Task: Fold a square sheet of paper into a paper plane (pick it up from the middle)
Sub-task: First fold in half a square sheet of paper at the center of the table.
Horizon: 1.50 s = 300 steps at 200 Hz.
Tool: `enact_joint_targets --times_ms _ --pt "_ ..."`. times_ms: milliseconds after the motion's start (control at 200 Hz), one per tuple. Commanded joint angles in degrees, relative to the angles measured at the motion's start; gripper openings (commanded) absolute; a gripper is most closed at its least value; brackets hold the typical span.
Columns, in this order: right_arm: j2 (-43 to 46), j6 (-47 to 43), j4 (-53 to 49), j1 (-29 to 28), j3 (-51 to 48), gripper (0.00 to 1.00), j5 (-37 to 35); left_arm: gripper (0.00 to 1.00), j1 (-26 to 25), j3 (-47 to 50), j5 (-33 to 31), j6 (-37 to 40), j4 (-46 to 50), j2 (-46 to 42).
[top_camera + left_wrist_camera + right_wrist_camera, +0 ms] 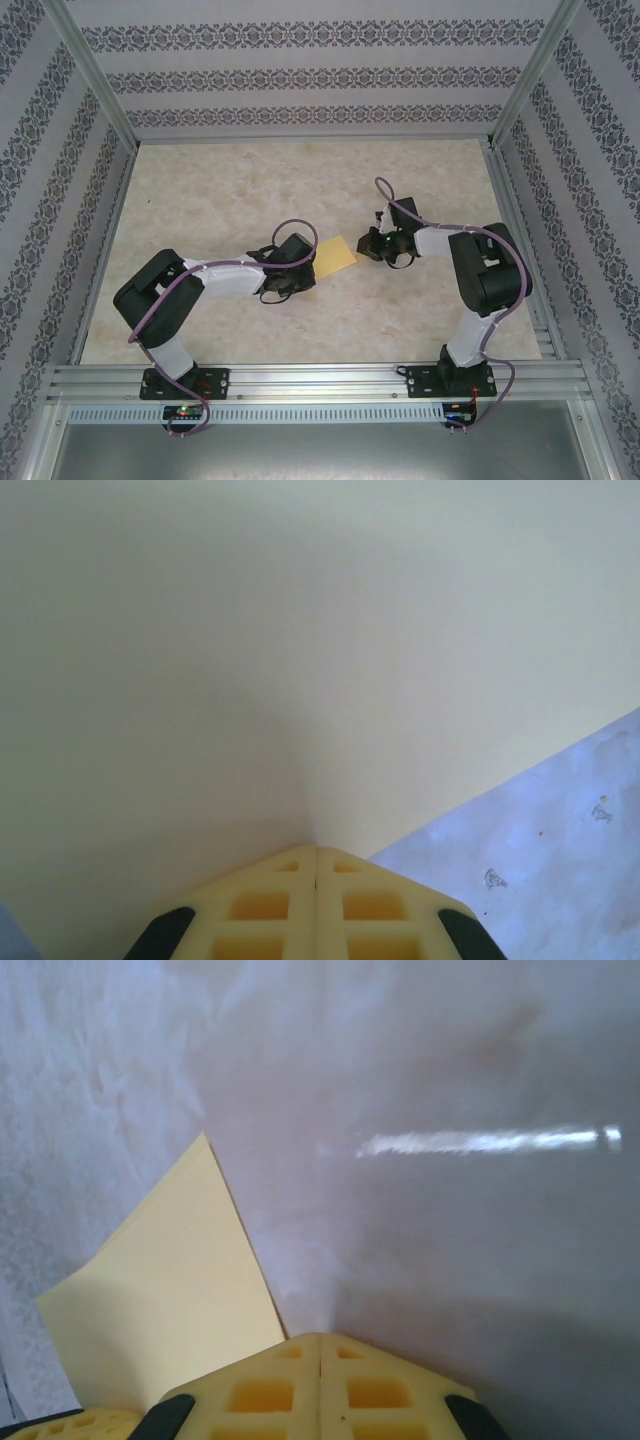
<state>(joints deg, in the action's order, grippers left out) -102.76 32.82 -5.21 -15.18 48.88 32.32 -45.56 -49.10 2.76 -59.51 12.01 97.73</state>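
Although the mottled tabletop (250, 190) is broad, the yellow sheet (336, 253) lies bent near its middle. The left pincer (317, 852) is clenched with its tips meeting over the sheet, though I cannot tell whether it nips any paper. The right pincer (320, 1340) is clenched too, empty, on bare tabletop just beside the sheet's edge.

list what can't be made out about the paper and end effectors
- Top view: the paper is small and its left part lies under the left arm, so outline and creases are unclear.
- Left wrist: paper runs past the top and left edges; whether the shut left end effector pinches it or presses it is unclear.
- Right wrist: the shut right end effector covers the paper's near corner; touching it or the table, cannot tell.
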Motion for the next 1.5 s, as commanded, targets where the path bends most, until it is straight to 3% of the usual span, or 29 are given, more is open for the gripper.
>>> enact_joint_targets --times_ms 0,165,400,669,939,1329,1494 --pt "5.7 -0.97 0.02 -0.51 -0.62 0.06 -0.9 0.0 -0.68 2.08 -0.98 0.04 5.83 -0.32" --pt "9.01 0.51 -0.56 -5.05 -1.0 0.08 -1.55 0.0 -0.68 1.11 -0.14 1.47 3.84 -0.87" --pt "1.68 3.35 2.66 -11.56 -0.85 0.06 -0.44 0.0 -0.67 0.27 0.14 3.14 2.2 -1.66" --pt "-1.78 4.01 4.32 -12.23 -1.02 0.06 -0.1 0.0 -0.67 0.4 3.73 4.19 -6.82 -3.17" --pt "-2.87 3.79 3.67 -12.24 -1.44 0.06 -0.76 0.0 -0.76 -3.25 6.81 2.73 -10.88 2.7" --pt "-3.76 3.57 3.46 -12.24 -2.23 0.06 -1.15 0.0 -0.78 4.13 1.13 -1.93 -20.45 4.11" --pt "-4.17 3.83 3.36 -12.24 -2.63 0.06 -1.8 0.0 -0.8 8.44 -1.2 -3.98 -19.34 1.4"
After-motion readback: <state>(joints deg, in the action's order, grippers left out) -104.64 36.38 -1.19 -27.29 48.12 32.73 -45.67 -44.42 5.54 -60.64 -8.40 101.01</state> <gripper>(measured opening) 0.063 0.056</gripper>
